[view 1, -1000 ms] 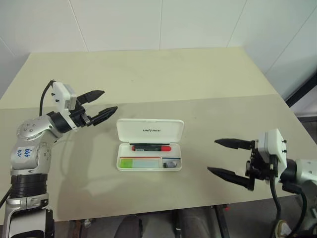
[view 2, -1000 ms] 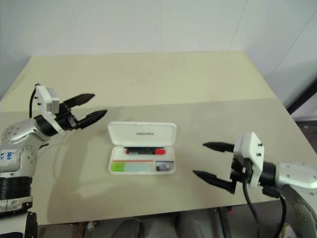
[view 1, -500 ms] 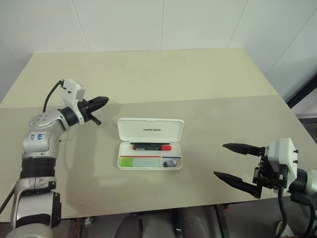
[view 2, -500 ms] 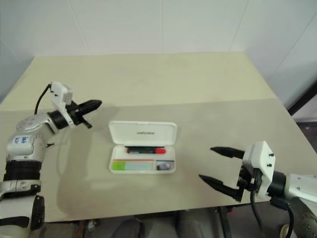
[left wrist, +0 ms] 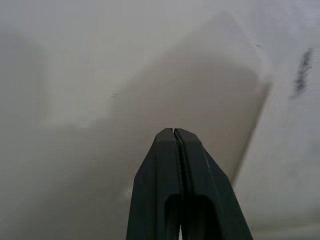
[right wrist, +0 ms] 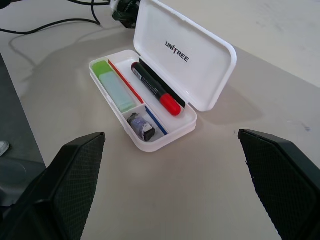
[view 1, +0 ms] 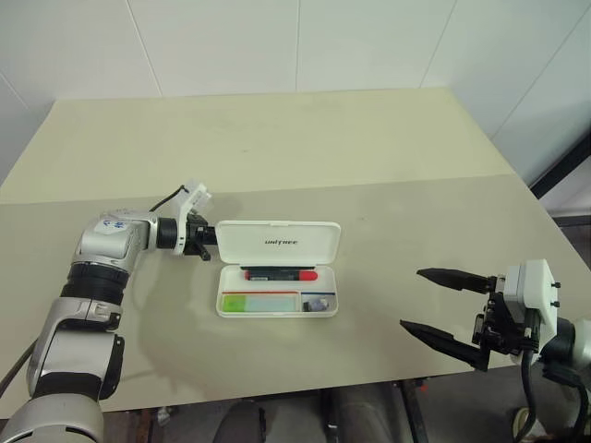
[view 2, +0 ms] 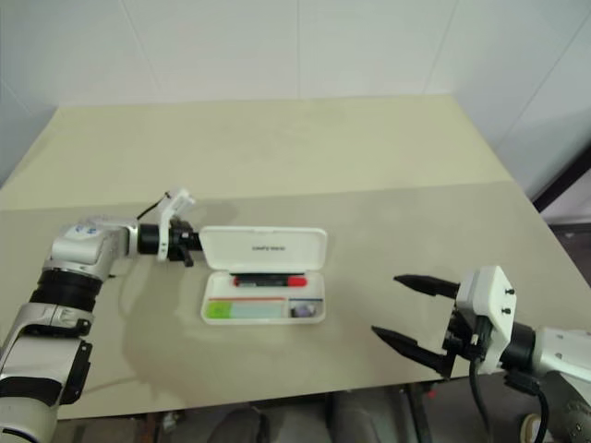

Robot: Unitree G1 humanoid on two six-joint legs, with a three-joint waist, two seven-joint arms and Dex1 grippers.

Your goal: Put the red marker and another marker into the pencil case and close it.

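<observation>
I see the pencil case (view 1: 278,269) lying open near the middle of the table (view 1: 369,157), its lid raised toward the far side with the black lettering facing me. The red marker (view 1: 282,273) rests in the long rear compartment, lying along the case's length with its red end toward my right. In front of it, the flat green-ended block (view 1: 259,302) sits in the front left compartment, green end toward my left. A small dark grey stub (right wrist: 141,125) lies in the little front right compartment, and a red and a blue stripe run along the dividers.

My left end effector (view 1: 205,238) is at the lid's left edge, just beside it; I cannot tell whether the tips touch the plastic. Its fingers (left wrist: 175,165) are pressed together with nothing between them, and from the left wrist camera the white lid looms close beyond the tips. A black cable (right wrist: 55,22) trails on the table behind that arm.

My right end effector (view 1: 448,305) hangs well apart from the case, near the front right edge of the table, its two fingers (right wrist: 75,180) spread wide and empty. The table surface between it and the case is bare, so nothing blocks the lid on that side.
</observation>
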